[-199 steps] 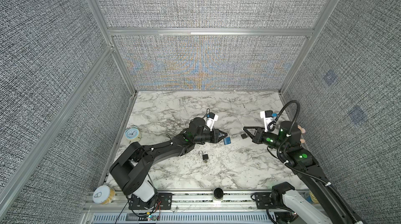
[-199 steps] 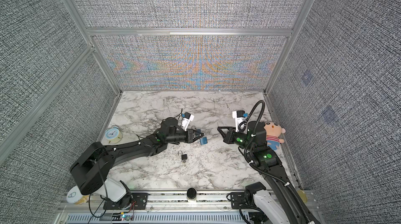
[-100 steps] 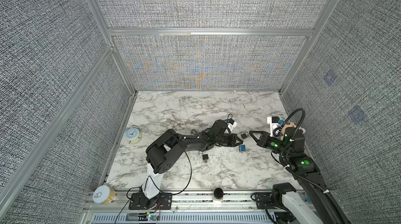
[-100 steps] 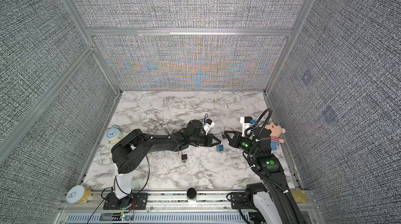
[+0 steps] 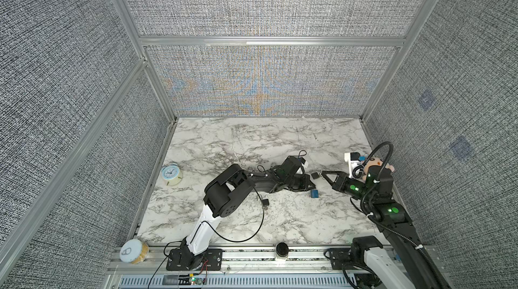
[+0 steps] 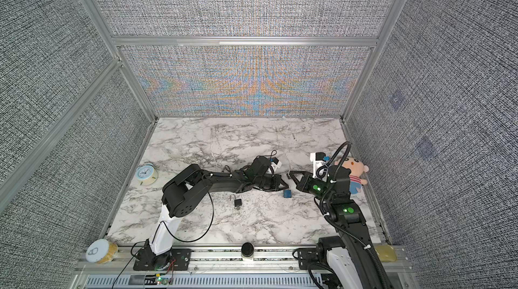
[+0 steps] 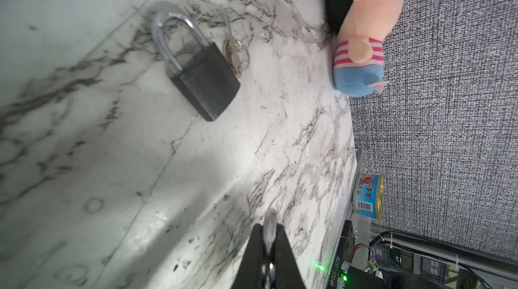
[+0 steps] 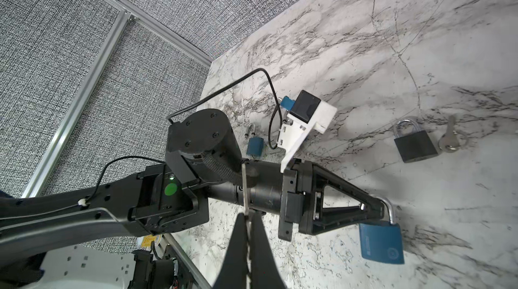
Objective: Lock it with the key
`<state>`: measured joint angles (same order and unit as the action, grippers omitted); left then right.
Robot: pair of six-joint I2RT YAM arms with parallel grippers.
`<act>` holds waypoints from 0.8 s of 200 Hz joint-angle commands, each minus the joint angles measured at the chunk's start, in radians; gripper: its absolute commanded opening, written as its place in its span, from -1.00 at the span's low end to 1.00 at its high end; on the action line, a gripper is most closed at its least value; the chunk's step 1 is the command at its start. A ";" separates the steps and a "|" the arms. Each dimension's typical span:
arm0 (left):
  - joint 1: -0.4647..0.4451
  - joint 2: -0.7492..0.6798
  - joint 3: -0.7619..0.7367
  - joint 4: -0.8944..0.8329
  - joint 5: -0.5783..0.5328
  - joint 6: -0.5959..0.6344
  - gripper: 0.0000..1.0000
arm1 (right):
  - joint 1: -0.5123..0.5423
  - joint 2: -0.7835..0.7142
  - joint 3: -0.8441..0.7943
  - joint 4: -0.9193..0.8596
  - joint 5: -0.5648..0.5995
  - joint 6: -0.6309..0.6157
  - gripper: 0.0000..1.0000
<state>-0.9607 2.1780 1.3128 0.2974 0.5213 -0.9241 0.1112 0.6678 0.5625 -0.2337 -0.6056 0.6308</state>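
Note:
My left gripper is shut on the silver shackle of a blue padlock. The padlock hangs just over the marble, right of centre. My right gripper is shut on a thin silver key. The key's blade sticks out past the fingertips. In both top views the right gripper points left, a short way behind and to the right of the blue padlock, apart from it. A black padlock lies just off its tip.
Loose keys lie beside the black padlock. A small black padlock sits nearer the front, and another blue padlock lies behind the left arm. A plush doll, a clock and cans line the edges.
My left arm has swung right and folded at the elbow, carrying the blue padlock right and slightly forward. My right gripper has drawn back to the right. Both stay shut.

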 commanded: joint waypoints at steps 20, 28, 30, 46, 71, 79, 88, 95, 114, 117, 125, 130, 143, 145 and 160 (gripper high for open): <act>-0.002 0.011 0.008 -0.021 -0.033 -0.027 -0.74 | -0.004 0.019 0.000 0.029 -0.034 0.006 -1.00; -0.002 0.012 0.009 -0.020 -0.033 -0.032 -0.71 | -0.007 0.022 0.001 0.028 -0.037 0.005 -1.00; -0.002 0.012 0.009 -0.022 -0.033 -0.034 -0.70 | -0.007 0.022 0.002 0.028 -0.037 0.005 -1.00; -0.001 0.016 0.008 -0.021 -0.035 -0.034 -0.58 | -0.006 0.030 0.006 0.028 -0.039 0.004 -1.00; -0.001 0.017 -0.001 -0.014 -0.042 -0.043 -0.49 | -0.008 0.066 0.022 0.020 -0.042 0.000 -1.00; -0.001 0.013 -0.003 -0.014 -0.046 -0.043 -0.45 | -0.008 0.072 0.028 0.017 -0.042 0.001 -1.00; -0.002 0.005 -0.007 -0.014 -0.055 -0.040 -0.40 | -0.008 0.073 0.031 0.017 -0.042 -0.003 -1.00; -0.001 -0.001 -0.009 -0.019 -0.061 -0.033 -0.35 | -0.007 0.076 0.032 0.016 -0.039 -0.005 -1.00; 0.002 -0.015 -0.010 -0.033 -0.078 -0.024 -0.31 | -0.009 0.078 0.037 0.011 -0.030 -0.003 -1.00; 0.003 -0.019 -0.012 -0.033 -0.078 -0.023 -0.30 | -0.009 0.079 0.040 0.010 -0.029 -0.002 -1.00; 0.005 -0.025 -0.014 -0.035 -0.081 -0.021 -0.24 | -0.010 0.078 0.043 0.006 -0.028 -0.003 -1.00; 0.006 -0.033 -0.018 -0.035 -0.085 -0.019 -0.09 | -0.010 0.078 0.047 0.004 -0.025 -0.003 -1.00; 0.008 -0.052 -0.030 -0.033 -0.104 -0.009 0.04 | -0.010 0.081 0.055 -0.004 -0.021 -0.013 -1.00; 0.008 -0.056 -0.031 -0.035 -0.109 -0.006 0.04 | -0.010 0.081 0.056 -0.006 -0.020 -0.014 -1.00; 0.011 -0.077 -0.038 -0.046 -0.137 0.009 0.06 | -0.009 0.082 0.068 -0.020 -0.007 -0.016 -1.00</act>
<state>-0.9531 2.1323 1.2819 0.2607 0.4389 -0.9497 0.1017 0.7483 0.6132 -0.2428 -0.6315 0.6285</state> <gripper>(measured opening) 0.531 0.049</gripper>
